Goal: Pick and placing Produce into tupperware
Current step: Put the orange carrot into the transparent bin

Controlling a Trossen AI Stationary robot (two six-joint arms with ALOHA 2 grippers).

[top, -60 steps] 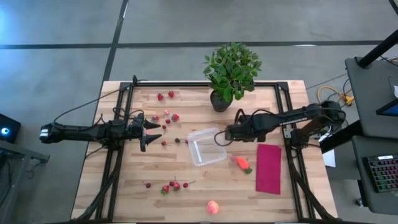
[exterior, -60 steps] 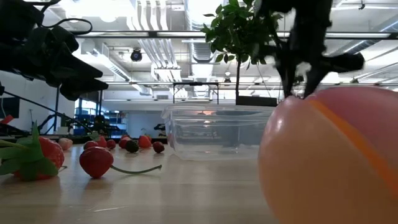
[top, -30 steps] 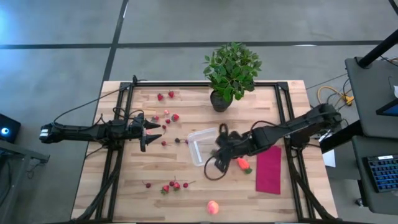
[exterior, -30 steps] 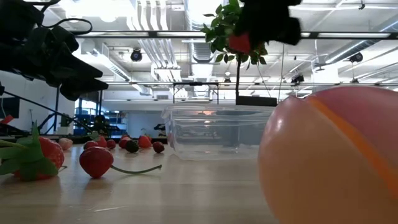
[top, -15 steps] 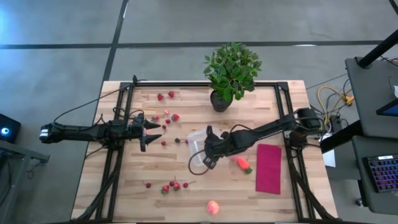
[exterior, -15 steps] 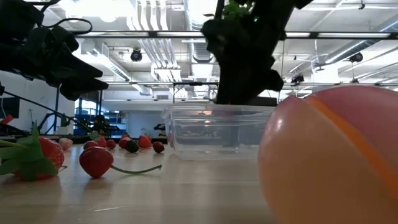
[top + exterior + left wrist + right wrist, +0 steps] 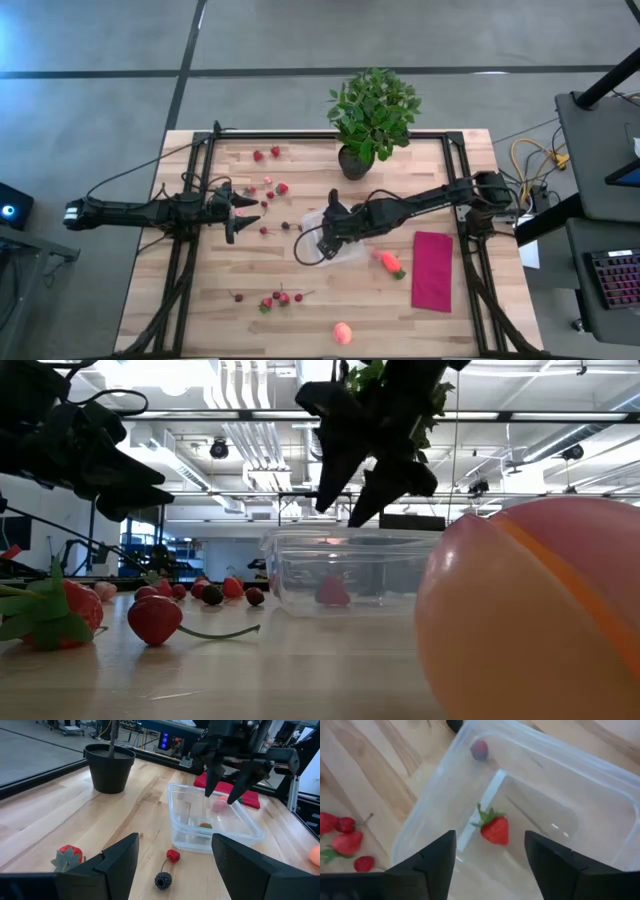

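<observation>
Strawberry (image 7: 496,829) now dropped into tupperware (image 7: 334,246) mid-table, right gripper (image 7: 351,488) parted empty above, left gripper (image 7: 172,862) wide open, idle near left edge.

An open industrial lab: exposed ceiling ducts (image 7: 240,410), concrete floor (image 7: 100,60), workbenches.

The right hand (image 7: 322,240) hangs with fingers apart directly over the tupperware (image 7: 335,232) at the counter's (image 7: 200,300) middle, blocking any way in from above. The potted plant (image 7: 372,115) stands tall at the far edge, just behind it. The left hand (image 7: 240,207), fingers spread, occupies the left side among scattered strawberries (image 7: 268,186). More strawberries (image 7: 280,298) and a peach-orange fruit (image 7: 342,333) dot the near edge. The near-left corner lies bare; a carrot (image 7: 389,263) and red cloth (image 7: 433,270) fill the right side.
</observation>
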